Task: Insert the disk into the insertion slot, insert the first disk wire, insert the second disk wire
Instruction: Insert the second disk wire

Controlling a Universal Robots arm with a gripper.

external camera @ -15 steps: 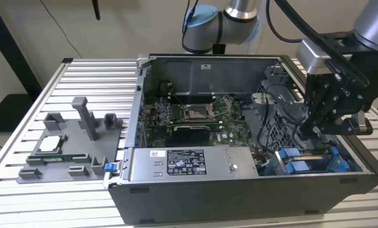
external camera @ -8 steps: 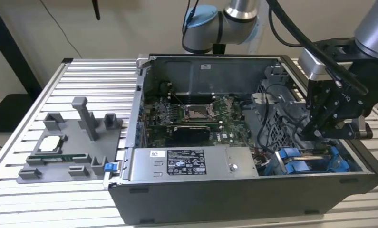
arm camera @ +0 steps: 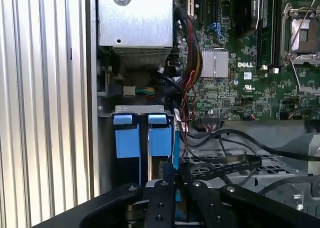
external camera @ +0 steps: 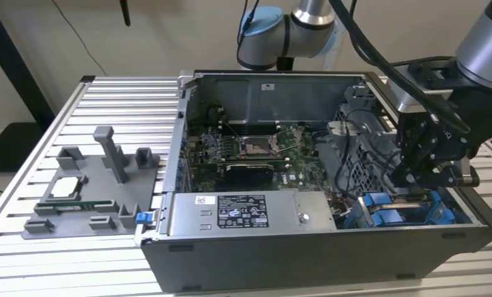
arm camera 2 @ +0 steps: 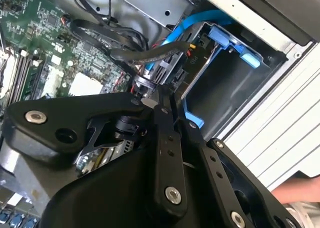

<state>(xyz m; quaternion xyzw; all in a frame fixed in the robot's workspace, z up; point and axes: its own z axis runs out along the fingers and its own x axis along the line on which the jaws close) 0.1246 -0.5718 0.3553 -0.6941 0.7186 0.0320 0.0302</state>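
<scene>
**Gripper low inside the open computer case, at the blue drive bay**

The computer case (external camera: pixel 312 247) lies open on a table of metal slats (external camera: pixel 114 99). The robot arm (external camera: pixel 477 62) comes down from above, and its black gripper (external camera: pixel 431 176) is inside the case, in the corner near the exterior view's right, directly over the blue plastic parts there.

The insertion slot (external camera: pixel 403 213) is in this same corner of the case, beside the grey power-supply box (external camera: pixel 246 213) with the white sticker. In the first wrist view the slot (arm camera: pixel 142 143) shows two blue tabs at its mouth, and the gripper (arm camera: pixel 175 188) stands just at its end. In the second wrist view the bay (arm camera 2: pixel 225 83) looks like a dark hollow with a blue frame around it. I cannot tell if the disk already sits inside, because no silver body with a label is clearly visible.

In the second wrist view the fingers (arm camera 2: pixel 165 118) stand close together, and their tips reach a black connector (arm camera 2: pixel 167 70) with a flat black cable (arm camera 2: pixel 150 53) at the edge of the bay. If they really clamp this connector, I cannot tell.

The green mainboard (external camera: pixel 246 148) fills the middle of the case. On the table, towards the exterior view's left, a grey fixture (external camera: pixel 89 192) holds small parts.
</scene>
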